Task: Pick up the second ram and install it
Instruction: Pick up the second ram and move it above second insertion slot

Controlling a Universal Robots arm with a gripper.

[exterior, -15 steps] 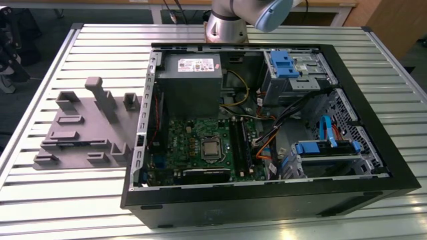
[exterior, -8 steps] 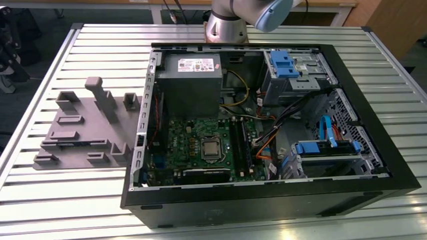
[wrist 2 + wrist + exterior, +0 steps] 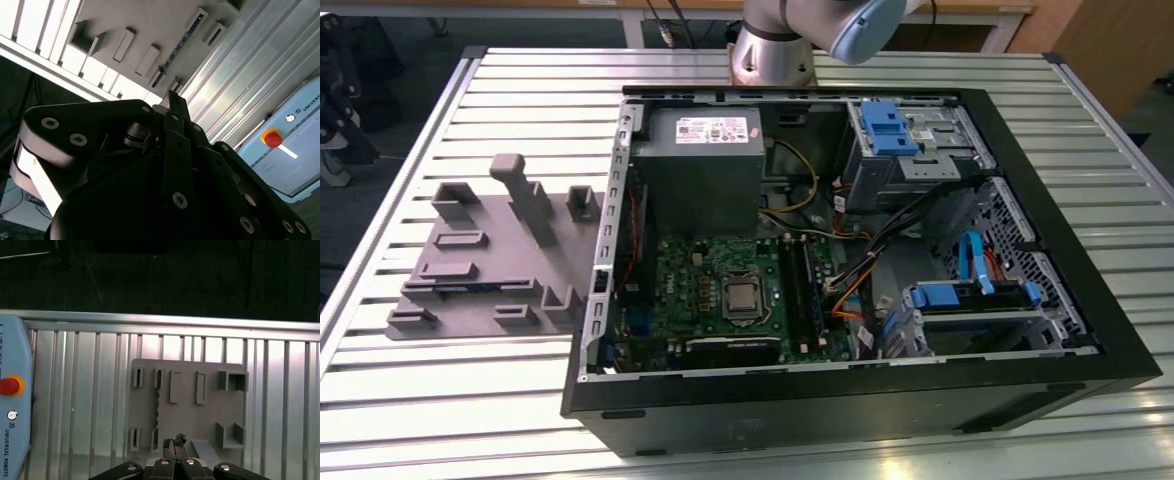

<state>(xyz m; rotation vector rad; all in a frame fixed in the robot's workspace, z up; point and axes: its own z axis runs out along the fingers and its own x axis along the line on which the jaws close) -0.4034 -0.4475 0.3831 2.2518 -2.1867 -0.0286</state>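
Second ram (image 3: pixel 157 410): thin stick standing on edge in the grey fixture block (image 3: pixel 187 425), held at both ends by one pair of upright slot posts. It shows edge-on in both wrist views, also at (image 3: pixel 179 50). Its long axis runs parallel to the desk (image 3: pixel 280 390) slats. The neighbouring slot pair on the fixture looks empty.

Pincer (image 3: pixel 175 442): tips together or nearly so, nothing between them. It hangs well above the fixture, touching nothing. The second wrist view shows the same, with the tips meeting in a single point (image 3: pixel 174 102).

Key relation: the ram lies below and ahead of the pincer. Its near end is close to the pincer's line but a little off to one side, and the stick runs straight away from the tips. The pincer's knuckles spread across that axis, so the closing line looks square to the ram's flat faces. My read is that the turn is about right, with a small sideways offset and the whole height left to close.

Outward: a teach pendant (image 3: pixel 12 415) with a red button (image 3: pixel 9 386) lies on the desk beside the fixture. In the exterior view the fixture (image 3: pixel 467 270) sits to the exterior view's left of the open PC case (image 3: pixel 854 400). The motherboard (image 3: pixel 707 290) faces up inside the case, with long black memory slots (image 3: pixel 797 295). Whether a stick is already seated there, I cannot tell.
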